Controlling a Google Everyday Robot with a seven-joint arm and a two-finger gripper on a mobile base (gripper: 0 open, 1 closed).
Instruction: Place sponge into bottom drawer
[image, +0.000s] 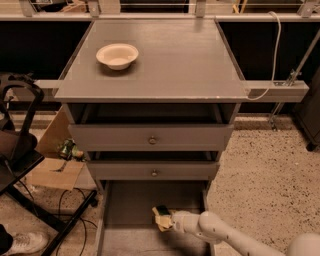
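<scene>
The sponge (161, 217), a small block with a dark green top over yellow foam, is between the opening jaws of my gripper (167, 220) over the open bottom drawer (131, 205). The gripper sits at the end of my white arm (225, 235), which reaches in from the lower right. It is opening around the sponge, low over the drawer's grey floor, right of its middle. I cannot tell whether the sponge touches the floor.
A white bowl (117, 55) sits on the grey cabinet top (175, 60). Two upper drawers with round knobs (152, 140) are pulled slightly out. A black chair (20, 150), cardboard (50, 165) and cables lie to the left. Speckled floor (265, 170) is on the right.
</scene>
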